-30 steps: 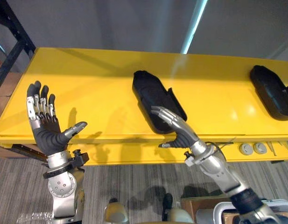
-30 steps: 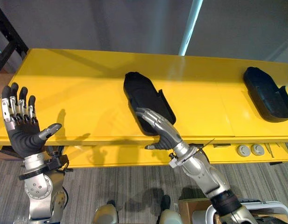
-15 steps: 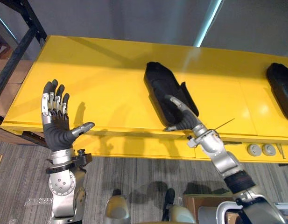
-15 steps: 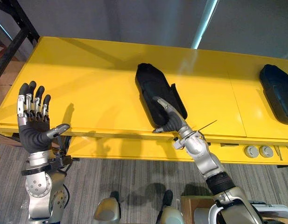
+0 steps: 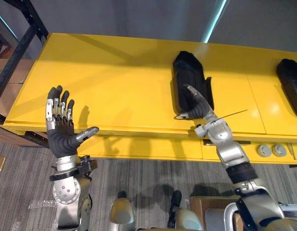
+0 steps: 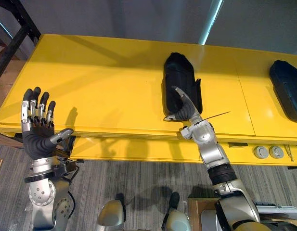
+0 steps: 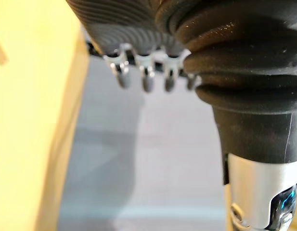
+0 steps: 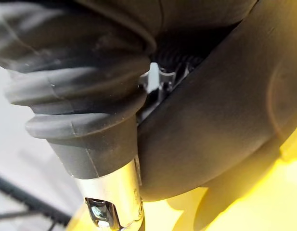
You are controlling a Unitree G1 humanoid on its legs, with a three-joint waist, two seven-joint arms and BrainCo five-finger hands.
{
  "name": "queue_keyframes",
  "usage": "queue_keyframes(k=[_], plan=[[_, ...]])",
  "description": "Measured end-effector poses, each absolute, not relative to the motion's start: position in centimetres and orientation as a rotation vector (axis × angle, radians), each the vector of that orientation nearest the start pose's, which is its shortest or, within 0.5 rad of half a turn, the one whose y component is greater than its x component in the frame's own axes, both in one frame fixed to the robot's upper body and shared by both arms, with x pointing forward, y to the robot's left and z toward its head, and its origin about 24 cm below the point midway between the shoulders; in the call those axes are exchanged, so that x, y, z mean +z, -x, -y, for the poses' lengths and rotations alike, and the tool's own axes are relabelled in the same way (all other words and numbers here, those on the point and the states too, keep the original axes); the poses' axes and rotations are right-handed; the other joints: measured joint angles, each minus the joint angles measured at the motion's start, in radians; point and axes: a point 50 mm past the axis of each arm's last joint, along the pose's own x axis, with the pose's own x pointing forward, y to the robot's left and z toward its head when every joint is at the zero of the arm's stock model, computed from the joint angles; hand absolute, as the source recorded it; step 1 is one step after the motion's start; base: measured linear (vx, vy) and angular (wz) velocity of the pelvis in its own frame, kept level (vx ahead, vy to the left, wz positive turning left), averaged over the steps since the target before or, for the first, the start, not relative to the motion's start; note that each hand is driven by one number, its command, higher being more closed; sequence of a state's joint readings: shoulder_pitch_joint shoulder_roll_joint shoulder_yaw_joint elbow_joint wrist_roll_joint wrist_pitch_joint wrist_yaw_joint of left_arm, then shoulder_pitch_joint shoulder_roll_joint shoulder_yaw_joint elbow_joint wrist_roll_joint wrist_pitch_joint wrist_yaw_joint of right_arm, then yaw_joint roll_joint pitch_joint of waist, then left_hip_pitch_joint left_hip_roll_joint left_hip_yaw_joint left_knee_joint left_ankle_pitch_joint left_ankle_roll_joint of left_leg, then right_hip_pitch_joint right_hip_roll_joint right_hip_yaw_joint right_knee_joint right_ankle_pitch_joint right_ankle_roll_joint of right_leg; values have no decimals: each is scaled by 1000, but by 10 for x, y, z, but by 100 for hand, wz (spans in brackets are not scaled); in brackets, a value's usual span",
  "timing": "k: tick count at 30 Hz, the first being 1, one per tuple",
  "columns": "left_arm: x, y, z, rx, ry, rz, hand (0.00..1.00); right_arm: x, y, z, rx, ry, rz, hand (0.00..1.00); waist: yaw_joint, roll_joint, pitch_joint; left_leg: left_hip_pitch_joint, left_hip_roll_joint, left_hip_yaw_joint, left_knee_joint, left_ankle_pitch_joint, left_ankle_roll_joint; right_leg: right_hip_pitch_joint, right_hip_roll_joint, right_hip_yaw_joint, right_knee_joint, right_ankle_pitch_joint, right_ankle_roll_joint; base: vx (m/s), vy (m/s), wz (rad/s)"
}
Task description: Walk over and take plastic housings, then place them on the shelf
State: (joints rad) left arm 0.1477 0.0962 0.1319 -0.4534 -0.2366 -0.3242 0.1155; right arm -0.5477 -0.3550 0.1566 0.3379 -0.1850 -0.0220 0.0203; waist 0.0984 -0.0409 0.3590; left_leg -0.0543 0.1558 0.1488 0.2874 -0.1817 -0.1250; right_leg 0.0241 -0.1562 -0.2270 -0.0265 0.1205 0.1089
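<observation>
We counted two on the yellow table [image 5: 114,72]: a middle housing [image 5: 187,72] our right hand [image 5: 197,108] touched, a right-end housing [image 5: 290,77]; left hand [image 5: 61,137] splayed open.

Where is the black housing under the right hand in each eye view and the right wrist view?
Left eye view: housing right of centre, on the yellow table.
Right eye view: housing just right of centre.
Right wrist view: dark curved housing pressed close against the right hand.
Shared landmark: the yellow table.
</observation>
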Motion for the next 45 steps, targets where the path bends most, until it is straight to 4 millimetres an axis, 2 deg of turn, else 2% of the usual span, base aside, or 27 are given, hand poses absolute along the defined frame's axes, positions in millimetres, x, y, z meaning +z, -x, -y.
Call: queue_keyframes(k=[7, 10, 14, 18, 24, 29, 33, 38, 40, 45], plan=[[142, -198, -201, 234, 141, 638, 0, 131, -356, 175, 76, 671, 201, 0, 0, 1, 8, -4, -1, -4, 0, 0, 0, 0, -2, -10, 0, -2, -1, 3, 2, 1], [142, -198, -201, 232, 143, 637, 0, 142, -363, 187, 25, 701, 211, 0, -1, 2, 33, -6, -3, -7, 1, 1, 0, -2, -4, -12, 5, -2, -2, -7, 3, 2], [141, -198, -201, 232, 154, 635, 0, 153, -367, 211, -25, 766, 224, 0, -1, 5, 56, -18, -7, -25, 13, 3, 2, -6, -8, -22, 15, -4, -1, -10, 12, 10], [139, -196, -203, 237, 171, 624, 0, 154, -365, 228, -25, 826, 234, 0, -1, 7, 59, -23, -11, -29, 15, 4, 2, -7, -12, -25, 18, -6, 0, 2, 9, 4], [135, -191, -206, 247, 161, 609, 0, 163, -355, 253, 24, 1049, 245, 0, -1, 3, 69, -47, -12, -33, 23, 4, 3, -24, -15, -34, 22, -6, 1, -4, 5, 3], [136, -190, -210, 236, 121, 605, 0, 167, -345, 268, 78, 1157, 214, 0, -2, -1, 71, -48, -11, -33, 23, 4, 3, -25, -14, -36, 22, -6, 1, 0, 0, 0], [134, -188, -212, 233, 105, 593, 0, 169, -337, 273, 89, 1249, 210, 0, -2, -13, 78, -40, -10, -26, 19, 4, 3, -24, -13, -28, 22, -5, 1, 0, 4, -4], [134, -186, -213, 228, 91, 597, 0, 170, -329, 277, 42, 1316, 251, 0, -3, -16, 79, -34, -9, -17, 15, 3, 3, -24, -12, -18, 21, -4, 4, -3, 6, -6], [134, -185, -213, 230, 91, 604, 0, 177, -326, 278, 0, 1323, 310, 0, -6, -16, 79, -32, -8, -9, 15, 3, 3, -26, -11, -14, 18, -2, 7, -6, 3, -9], [130, -186, -210, 216, 132, 591, 0, 212, -311, 253, -102, 1352, 617, 0, -18, -16, 78, -14, -5, 9, 4, 3, 3, -26, -8, 3, 15, 1, 10, 3, 0, -10]])
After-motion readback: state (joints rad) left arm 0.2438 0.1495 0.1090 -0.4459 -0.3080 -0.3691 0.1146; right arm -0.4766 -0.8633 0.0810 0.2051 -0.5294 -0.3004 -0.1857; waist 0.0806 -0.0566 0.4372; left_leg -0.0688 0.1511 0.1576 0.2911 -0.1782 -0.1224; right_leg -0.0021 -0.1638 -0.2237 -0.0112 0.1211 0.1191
